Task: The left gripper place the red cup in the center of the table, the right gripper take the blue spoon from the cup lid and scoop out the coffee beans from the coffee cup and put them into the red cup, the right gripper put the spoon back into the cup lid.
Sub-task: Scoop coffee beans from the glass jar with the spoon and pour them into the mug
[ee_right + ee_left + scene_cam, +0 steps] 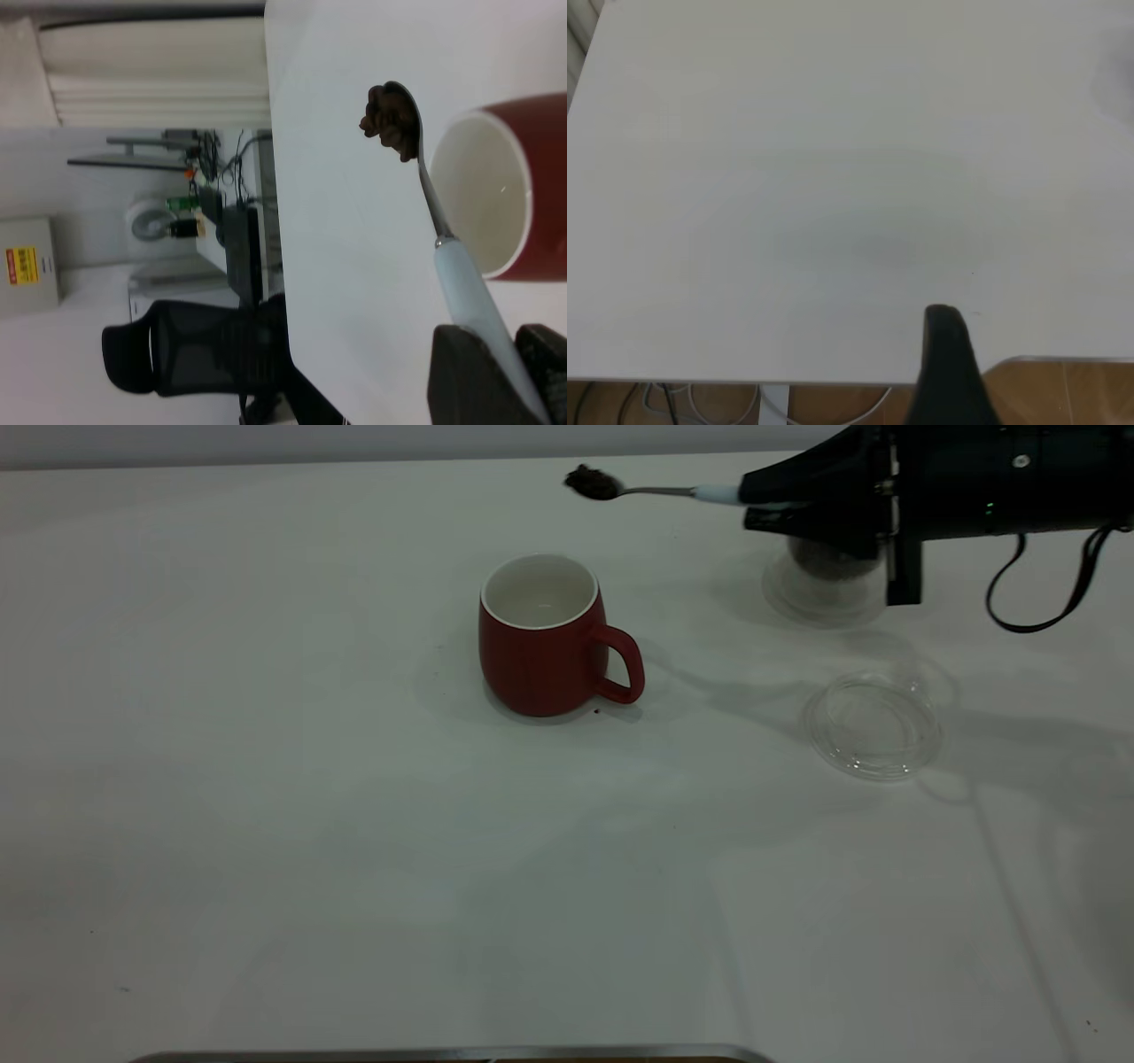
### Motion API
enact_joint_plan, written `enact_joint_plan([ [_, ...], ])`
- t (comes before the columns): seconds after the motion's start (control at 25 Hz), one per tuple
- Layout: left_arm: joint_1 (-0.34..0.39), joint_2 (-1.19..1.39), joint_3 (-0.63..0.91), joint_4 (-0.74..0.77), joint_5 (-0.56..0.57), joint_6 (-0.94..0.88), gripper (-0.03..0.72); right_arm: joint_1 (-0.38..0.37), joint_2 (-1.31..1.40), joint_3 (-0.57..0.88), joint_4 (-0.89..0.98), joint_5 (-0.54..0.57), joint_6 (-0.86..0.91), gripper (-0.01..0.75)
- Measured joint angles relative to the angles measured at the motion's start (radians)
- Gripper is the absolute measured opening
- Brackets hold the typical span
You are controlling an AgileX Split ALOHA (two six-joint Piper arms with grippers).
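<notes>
The red cup [542, 638] stands upright in the middle of the table [266, 779], its handle towards the right arm and its white inside bare. My right gripper [753, 500] hangs at the far right above the table, shut on the pale handle of the blue spoon [718, 494]. The spoon is level and its bowl carries a heap of coffee beans [592, 483], behind and slightly right of the red cup. In the right wrist view the beans [390, 119] sit beside the red cup's [496, 190] rim, not over it. The coffee cup [824, 580] stands partly hidden behind the gripper. The cup lid [873, 724] lies flat, nearer.
My left gripper [948, 354] is parked over bare tabletop near the table's edge, outside the exterior view. One stray bean [598, 711] lies by the red cup's base. A metal strip [443, 1054] runs along the front edge.
</notes>
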Motion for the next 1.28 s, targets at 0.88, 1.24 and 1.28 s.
enact_joint_plan([
  [0.88,0.0,0.0,0.0,0.0,0.0,0.0,0.587,0.098,0.0,0.0,-0.02,-0.073,-0.063,0.113],
  [1.24,0.0,0.0,0.0,0.0,0.0,0.0,0.587,0.098,0.0,0.0,-0.026,-0.142,-0.156,0.113],
  [1.28,0.0,0.0,0.0,0.0,0.0,0.0,0.587,0.098,0.0,0.0,-0.026,-0.15,-0.172,0.113],
])
